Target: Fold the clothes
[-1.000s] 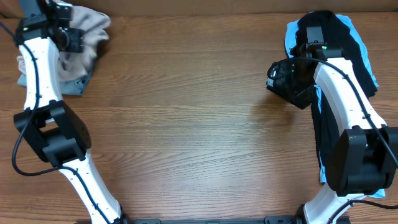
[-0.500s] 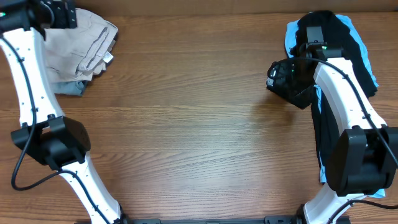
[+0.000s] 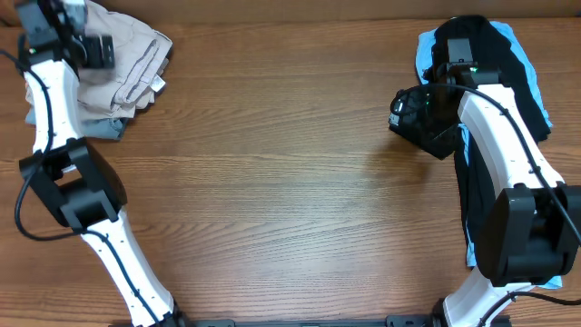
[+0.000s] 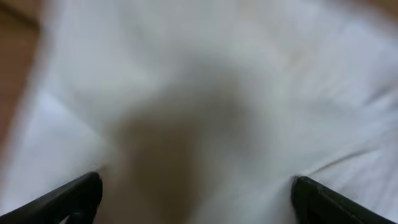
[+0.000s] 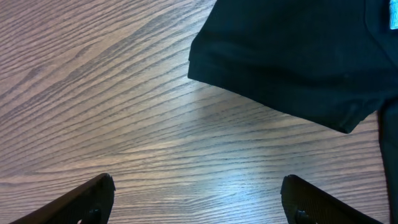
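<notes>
A beige garment (image 3: 127, 62) lies crumpled at the table's far left corner on top of a grey-blue piece (image 3: 102, 128). My left gripper (image 3: 83, 36) hovers over it, open; the left wrist view shows only blurred pale cloth (image 4: 205, 93) between my spread fingers (image 4: 196, 193). A stack of black (image 3: 495, 68) and blue clothes (image 3: 423, 56) lies at the far right. My right gripper (image 3: 408, 113) is open and empty over bare wood beside the stack; the black garment's edge (image 5: 292, 56) shows ahead of its fingers (image 5: 199, 196).
The wooden table (image 3: 290, 182) stretches between the two piles. The blue cloth runs down the right edge under my right arm (image 3: 467, 227).
The left gripper released the beige garment, which dropped and spread flat on the pile, then swung out to the corner and back over it. The right arm has not moved.
</notes>
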`<state>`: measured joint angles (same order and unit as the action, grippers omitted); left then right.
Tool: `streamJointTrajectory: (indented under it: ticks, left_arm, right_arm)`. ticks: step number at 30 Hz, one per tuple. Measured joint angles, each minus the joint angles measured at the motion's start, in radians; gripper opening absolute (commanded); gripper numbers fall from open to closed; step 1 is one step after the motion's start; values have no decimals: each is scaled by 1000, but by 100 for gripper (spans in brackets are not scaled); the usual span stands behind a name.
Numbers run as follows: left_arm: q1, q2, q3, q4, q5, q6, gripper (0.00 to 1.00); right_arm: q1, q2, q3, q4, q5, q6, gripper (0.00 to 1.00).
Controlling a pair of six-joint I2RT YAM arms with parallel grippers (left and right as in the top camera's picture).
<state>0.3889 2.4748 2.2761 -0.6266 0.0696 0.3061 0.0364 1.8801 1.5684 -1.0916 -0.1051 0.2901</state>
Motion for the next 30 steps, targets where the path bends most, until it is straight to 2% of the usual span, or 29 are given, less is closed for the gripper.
streamJointTrajectory:
  ticks: [2, 4, 10, 14, 19, 24, 30]
  left_arm:
    - [13, 48, -3, -8, -2, -10, 100]
    - [24, 80, -4, -11, 8, -30, 100]
    - [27, 84, 16, -56, 34, -65, 100]
    - [32, 52, 59, -187, 39, -92, 100]
    - [33, -90, 109, -340, 43, -108, 100]
    - [32, -348, 159, -380, 47, -117, 100]
    - [32, -530, 195, -380, 48, -117, 100]
  right_arm:
    - [0, 0, 0, 0, -1, -2, 91]
    - [0, 0, 0, 0, 0, -3, 100]
    - [0, 1, 22, -51, 37, -29, 100]
    - [0, 4, 158, -162, 94, -47, 100]
    - [0, 5, 550, -347, 150, -85, 100]
    - [0, -2, 991, -551, 166, -105, 100]
    - [0, -27, 1275, -601, 170, -108, 100]
